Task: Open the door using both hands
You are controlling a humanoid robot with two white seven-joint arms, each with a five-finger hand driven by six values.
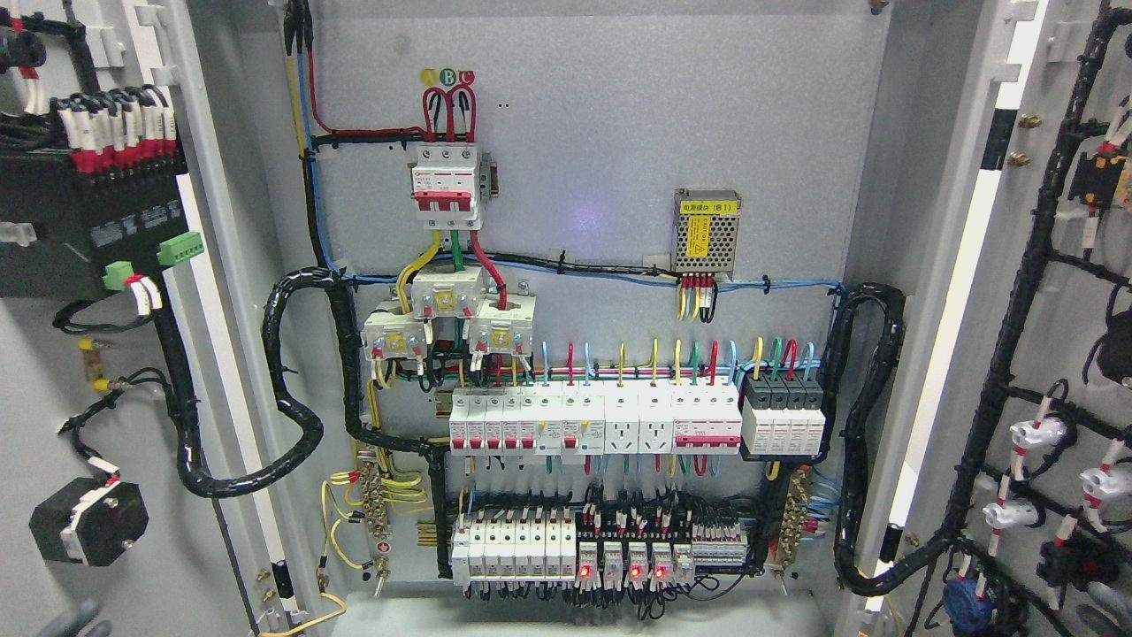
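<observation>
The left door (106, 354) and the right door (1052, 310) both stand swung wide, baring the breaker panel (592, 425); opening is still under way. Grey fingertips (75, 617) show at lower left, their pose I cannot tell.

One view only, from the robot's head, so nothing is shared with a second camera. It faces straight into an open electrical cabinet (575, 177), near enough that the grey back panel (778, 115) fills the middle of the picture, and looks slightly downward onto the cabinet floor (566, 615) at the bottom edge. The left door (53, 372) and the right door (1061, 265) stand swung open at the sides, nearer the camera, their inner faces turned towards it and cut off by the picture's edges.
</observation>
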